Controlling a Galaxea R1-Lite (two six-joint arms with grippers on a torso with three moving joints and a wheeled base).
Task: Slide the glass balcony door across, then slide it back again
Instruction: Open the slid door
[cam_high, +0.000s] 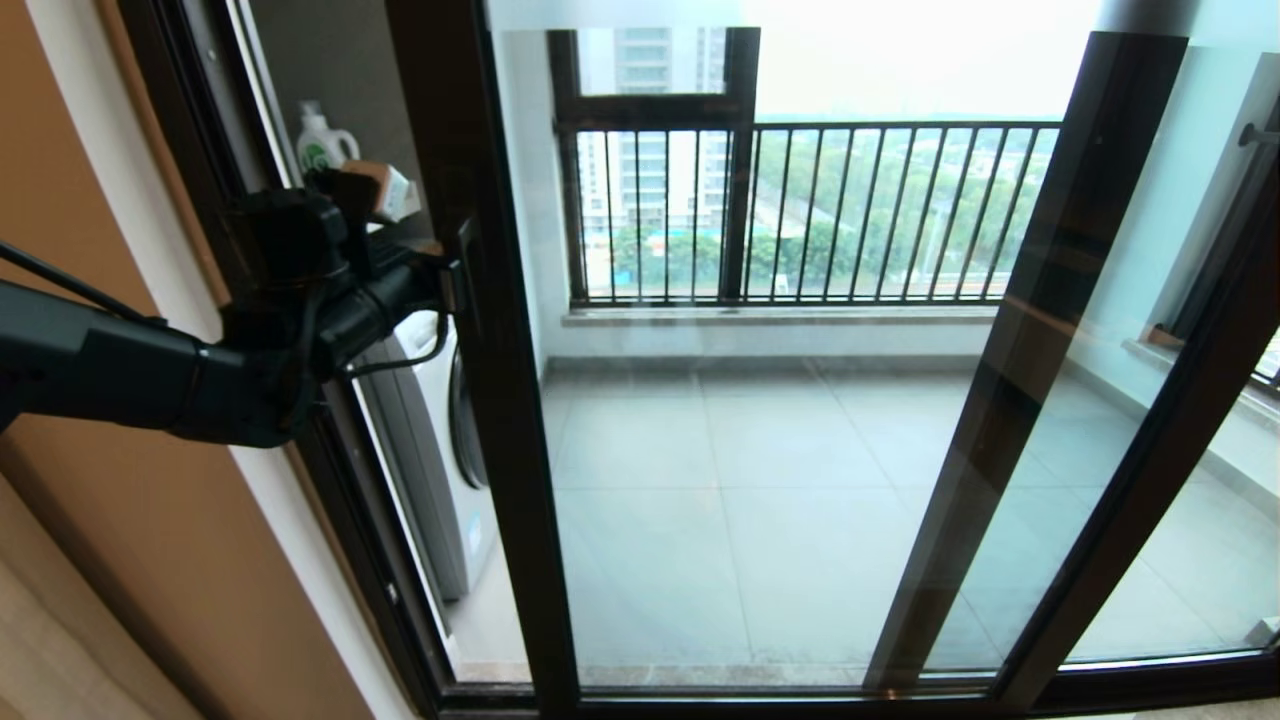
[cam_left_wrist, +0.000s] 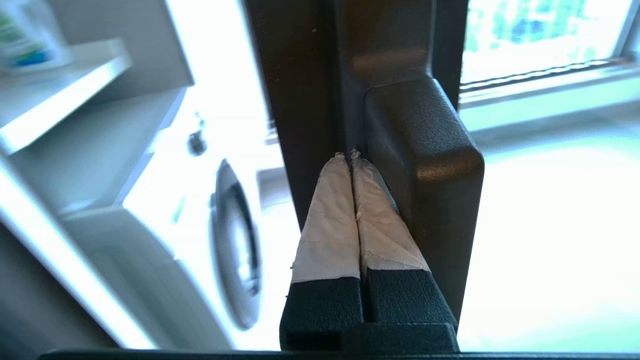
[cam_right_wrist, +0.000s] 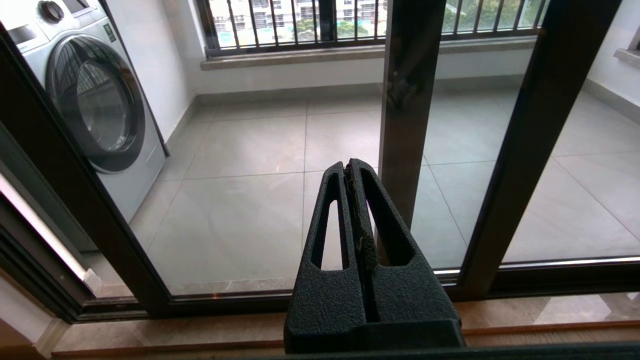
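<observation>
The glass balcony door (cam_high: 720, 480) ran past the top and bottom edges of the head view, so its full height was cut off. At middle left, the left gripper (cam_high: 445, 285) was mostly hidden behind its own wrist housing, its tips lost against the dark pull handle (cam_high: 466, 270). In the upper left, a detergent bottle (cam_high: 322, 142) stood partly hidden behind the arm, its label too small to read. In the left wrist view, the washing machine (cam_left_wrist: 220, 240) and shelf (cam_left_wrist: 55, 95) were blurred. The right gripper (cam_right_wrist: 352, 172) lay outside the head view.
</observation>
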